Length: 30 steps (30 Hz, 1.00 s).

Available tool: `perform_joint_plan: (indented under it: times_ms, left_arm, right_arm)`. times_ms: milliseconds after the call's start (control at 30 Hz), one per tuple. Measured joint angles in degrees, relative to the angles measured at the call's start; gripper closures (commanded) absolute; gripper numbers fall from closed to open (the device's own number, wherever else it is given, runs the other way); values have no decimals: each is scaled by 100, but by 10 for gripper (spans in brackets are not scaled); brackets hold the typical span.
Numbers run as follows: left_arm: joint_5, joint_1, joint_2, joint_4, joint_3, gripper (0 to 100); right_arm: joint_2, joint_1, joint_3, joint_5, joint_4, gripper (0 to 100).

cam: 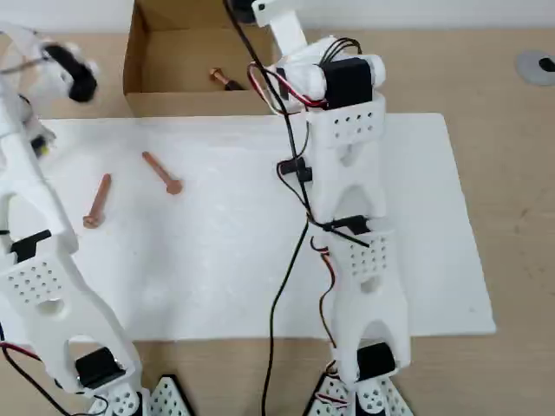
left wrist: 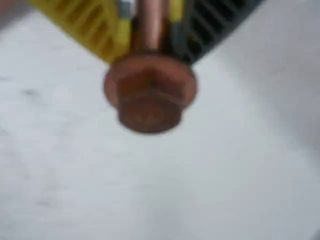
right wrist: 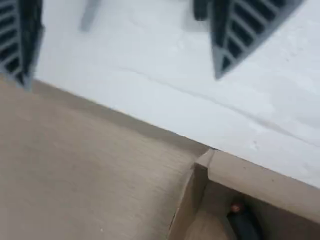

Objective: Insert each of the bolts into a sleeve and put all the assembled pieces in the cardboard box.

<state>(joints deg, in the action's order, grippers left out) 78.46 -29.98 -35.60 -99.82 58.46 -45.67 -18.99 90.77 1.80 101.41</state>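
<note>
Since the copper bolt [left wrist: 150, 92] looks rigid, smooth and light, we judge its shank the safest hold; the left gripper [left wrist: 150, 30] clamps it there above the white sheet [left wrist: 75, 175], while the right gripper [right wrist: 122, 70] hangs released near the cardboard box [right wrist: 250, 175].

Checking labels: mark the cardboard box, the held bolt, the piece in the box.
cardboard box [cam: 133, 56]: high view, left wall
held bolt [left wrist: 150, 97]: left wrist view, head
piece in the box [cam: 222, 79]: high view, middle

Bolt [cam: 224, 79], maybe sleeved, in box [cam: 191, 104]
</note>
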Motion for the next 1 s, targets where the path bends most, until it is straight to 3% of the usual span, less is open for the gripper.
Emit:
perform_joint_plan:
  times_ms: [167,367,500,767,1000]
  left_arm:
    - [-949,-220,0,-35,835,988]
    - [-3182,-413,246,-44,949,991]
    - [-4141,-615,853,-44,686,991]
    - [-6558,-642,2189,-44,-1029,988]
    - [-6901,-642,3464,-44,-2418,988]
  right_arm:
    - [158,0,-914,-431,0,727]
    - [738,-18,-3552,-888,0,727]
    - [1029,-26,-4527,-862,0,727]
    - [1389,105,-5371,1468,0,726]
    - [2145,281,-6629,2743,0,726]
